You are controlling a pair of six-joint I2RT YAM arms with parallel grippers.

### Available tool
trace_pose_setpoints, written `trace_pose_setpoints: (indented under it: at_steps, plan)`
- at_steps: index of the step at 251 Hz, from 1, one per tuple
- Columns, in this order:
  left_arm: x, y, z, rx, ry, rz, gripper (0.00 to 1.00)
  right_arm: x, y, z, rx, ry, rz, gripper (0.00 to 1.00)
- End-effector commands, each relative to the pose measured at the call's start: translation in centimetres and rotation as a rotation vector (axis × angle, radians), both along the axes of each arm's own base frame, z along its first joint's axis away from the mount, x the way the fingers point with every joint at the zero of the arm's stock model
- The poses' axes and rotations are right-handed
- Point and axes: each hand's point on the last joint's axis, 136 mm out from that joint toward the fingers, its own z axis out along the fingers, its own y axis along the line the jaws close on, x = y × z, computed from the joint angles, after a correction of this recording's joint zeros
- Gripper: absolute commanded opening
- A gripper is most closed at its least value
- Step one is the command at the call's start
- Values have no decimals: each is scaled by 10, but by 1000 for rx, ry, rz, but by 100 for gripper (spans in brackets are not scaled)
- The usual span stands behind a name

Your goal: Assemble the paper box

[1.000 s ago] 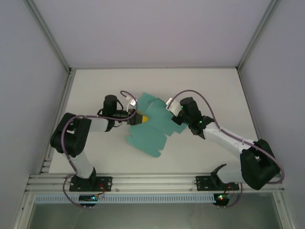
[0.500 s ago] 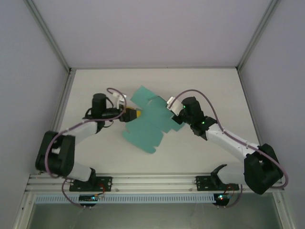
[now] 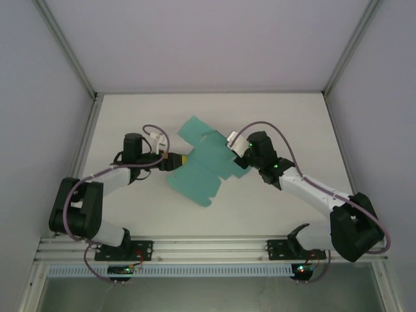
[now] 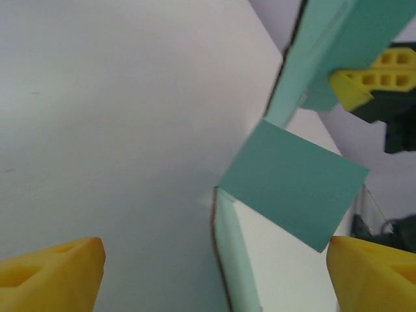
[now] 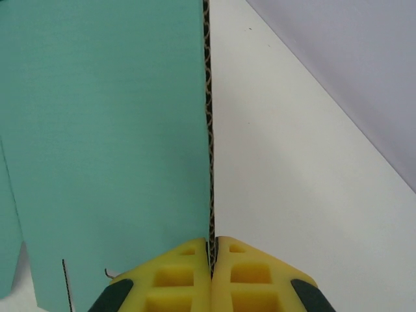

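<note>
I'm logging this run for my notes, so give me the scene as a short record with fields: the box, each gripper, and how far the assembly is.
object: paper box, teal die-cut sheet, unfolded, flaps spread, between the two arms
right gripper: shut, pinching one edge of the sheet
left gripper: open, fingers apart at the sheet's opposite side, holding nothing
surface: white table
assembly: no box shape formed yet
</note>
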Motion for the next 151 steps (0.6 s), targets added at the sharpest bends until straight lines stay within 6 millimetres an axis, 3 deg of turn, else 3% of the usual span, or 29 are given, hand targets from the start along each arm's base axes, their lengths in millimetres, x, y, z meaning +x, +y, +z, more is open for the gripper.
trace_pose_setpoints:
  at_steps: [1, 49, 91, 119, 151]
  plan:
    - [-3, -24, 24, -84, -74, -144, 83, 8, 8, 19, 40, -41, -2, 0]
    - [1, -41, 15, -103, -47, -202, 69, 3, 15, 17, 49, -32, 29, 0]
    - [2, -40, 21, -113, -64, -187, 73, 1, 14, 10, 29, -2, 28, 0]
    - [9, -12, 14, 28, -91, -22, 82, 0, 10, 13, 33, 2, 26, 0]
    - [22, 43, 14, 122, -82, 238, 85, -2, 7, 14, 39, 10, 33, 0]
